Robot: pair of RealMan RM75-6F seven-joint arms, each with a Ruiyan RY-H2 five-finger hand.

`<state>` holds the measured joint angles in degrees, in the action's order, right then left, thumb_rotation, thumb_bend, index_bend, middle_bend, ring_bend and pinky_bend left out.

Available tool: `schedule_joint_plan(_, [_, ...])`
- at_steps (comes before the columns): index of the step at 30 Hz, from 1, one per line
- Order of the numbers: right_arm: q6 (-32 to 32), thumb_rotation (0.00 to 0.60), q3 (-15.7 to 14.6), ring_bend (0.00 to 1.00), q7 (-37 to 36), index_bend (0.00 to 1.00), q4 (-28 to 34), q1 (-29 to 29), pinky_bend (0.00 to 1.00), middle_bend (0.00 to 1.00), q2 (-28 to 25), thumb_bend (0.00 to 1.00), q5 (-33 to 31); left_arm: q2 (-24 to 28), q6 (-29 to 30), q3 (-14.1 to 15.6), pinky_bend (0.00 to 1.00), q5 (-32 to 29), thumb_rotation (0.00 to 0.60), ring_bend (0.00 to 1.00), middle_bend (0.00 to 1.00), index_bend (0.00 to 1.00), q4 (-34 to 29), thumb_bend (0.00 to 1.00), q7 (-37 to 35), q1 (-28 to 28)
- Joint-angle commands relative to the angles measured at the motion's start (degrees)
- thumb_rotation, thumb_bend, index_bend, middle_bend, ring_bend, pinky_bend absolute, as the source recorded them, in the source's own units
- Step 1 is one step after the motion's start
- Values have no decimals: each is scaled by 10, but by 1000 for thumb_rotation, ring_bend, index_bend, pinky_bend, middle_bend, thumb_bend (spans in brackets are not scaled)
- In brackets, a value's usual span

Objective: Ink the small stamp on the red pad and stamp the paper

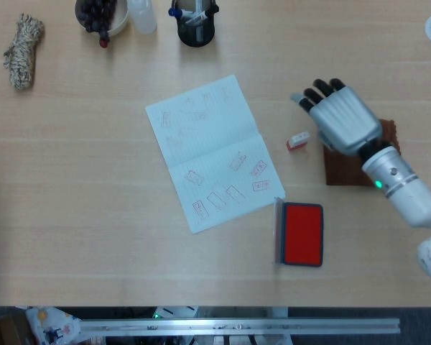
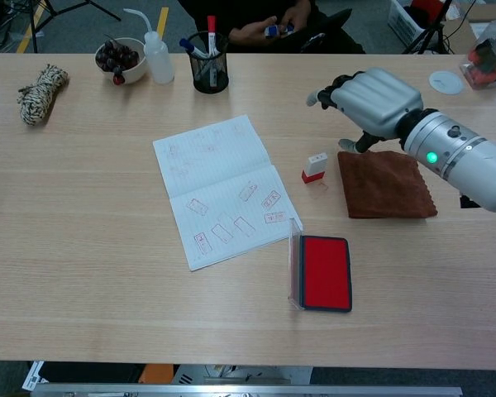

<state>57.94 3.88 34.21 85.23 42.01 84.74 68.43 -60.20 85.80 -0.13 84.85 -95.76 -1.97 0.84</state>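
The small stamp [image 1: 297, 141] [image 2: 316, 167], white with a red base, stands alone on the table between the paper and a brown cloth. My right hand [image 1: 341, 118] [image 2: 372, 93] hovers up and to the right of it, above the cloth's far edge, fingers apart and holding nothing. The lined paper [image 1: 208, 151] [image 2: 219, 186] lies open left of the stamp and bears several red stamp marks. The red ink pad [image 1: 302, 233] [image 2: 326, 272] sits open nearer the front edge, its clear lid standing up on its left side. My left hand is not visible in either view.
A brown cloth [image 1: 345, 171] [image 2: 386, 184] lies under my right forearm. Along the far edge stand a rope bundle [image 1: 21, 50] [image 2: 41, 93], a bowl of dark fruit [image 2: 121, 58], a squeeze bottle [image 2: 157, 56] and a pen cup [image 1: 196, 21] [image 2: 208, 70]. A white disc [image 2: 445, 81] lies far right.
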Motion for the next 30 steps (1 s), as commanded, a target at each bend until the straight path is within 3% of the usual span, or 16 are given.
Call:
schedule_joint_plan(1, [69, 600, -5, 191, -14, 231, 62, -48, 279, 303, -68, 278, 22, -6, 3, -3, 176, 1, 600, 116, 42, 70, 9, 261, -3, -2])
schedule_joint_plan(5, [126, 600, -11, 191, -27, 324, 111, -92, 279, 327, -120, 282, 29, -12, 8, -7, 176, 5, 600, 116, 42, 70, 16, 261, 2, -4])
schedule_joint_plan(9, [183, 600, -28, 192, -37, 333, 148, -140, 279, 335, -168, 282, 52, -26, 23, -12, 175, 16, 600, 117, 42, 70, 24, 261, 10, -6])
schedule_joint_plan(18, [293, 600, -69, 192, -101, 333, 148, -257, 279, 341, -225, 282, 86, -40, 42, -12, 174, 37, 600, 117, 42, 70, 36, 261, 19, -6])
schedule_joint_plan(30, [324, 600, -66, 192, -136, 338, 139, -314, 279, 347, -246, 282, 110, -39, 39, -8, 173, 40, 600, 117, 42, 69, 28, 261, 25, -9])
